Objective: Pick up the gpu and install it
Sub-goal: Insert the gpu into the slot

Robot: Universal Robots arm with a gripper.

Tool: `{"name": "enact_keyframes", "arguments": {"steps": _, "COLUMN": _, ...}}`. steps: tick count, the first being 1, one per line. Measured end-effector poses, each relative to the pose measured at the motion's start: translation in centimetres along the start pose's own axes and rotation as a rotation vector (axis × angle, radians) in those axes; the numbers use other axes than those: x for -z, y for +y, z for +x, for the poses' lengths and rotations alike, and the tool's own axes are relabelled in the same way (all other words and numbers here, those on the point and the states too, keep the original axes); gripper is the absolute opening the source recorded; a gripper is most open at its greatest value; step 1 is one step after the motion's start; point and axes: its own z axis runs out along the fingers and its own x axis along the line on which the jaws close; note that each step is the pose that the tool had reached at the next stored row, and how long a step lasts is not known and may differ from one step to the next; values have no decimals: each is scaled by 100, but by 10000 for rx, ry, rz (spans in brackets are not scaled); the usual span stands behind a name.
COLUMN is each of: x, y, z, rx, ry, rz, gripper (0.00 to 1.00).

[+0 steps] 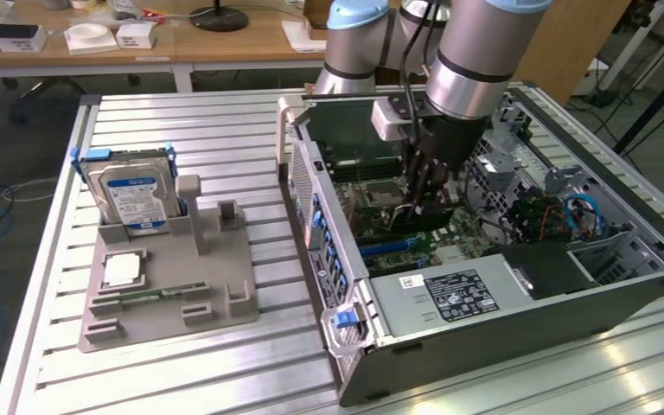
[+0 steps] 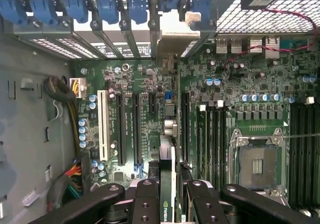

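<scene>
Slatted metal table [image 1: 148, 121]: one open grey computer case [image 1: 470, 346] at the exterior view's three o'clock, one black claw [image 1: 430, 194] inside clamping one thin dark gpu [image 2: 167, 174].

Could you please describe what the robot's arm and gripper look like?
The arm is made of silver-grey tubes with a black band and pale blue joint caps. A black cable runs down it, past a white block at the wrist. The gripper is black, its linked fingers dotted with round bolt holes.
</scene>
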Motion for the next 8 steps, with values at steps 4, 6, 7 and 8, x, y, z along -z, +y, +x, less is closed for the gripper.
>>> {"name": "enact_keyframes", "arguments": {"steps": 4, "x": -37, "y": 10, "z": 0, "rx": 2, "ry": 19, "rz": 1, "gripper": 26}}
{"name": "enact_keyframes", "arguments": {"steps": 6, "x": -53, "y": 15, "z": 0, "rx": 0, "ry": 23, "rz": 1, "gripper": 26}}
{"name": "enact_keyframes", "arguments": {"steps": 7, "x": -62, "y": 19, "z": 0, "rx": -1, "ry": 23, "rz": 2, "gripper": 26}}
{"name": "enact_keyframes", "arguments": {"steps": 8, "x": -68, "y": 27, "z": -1, "rx": -1, "ry": 24, "rz": 2, "gripper": 26}}
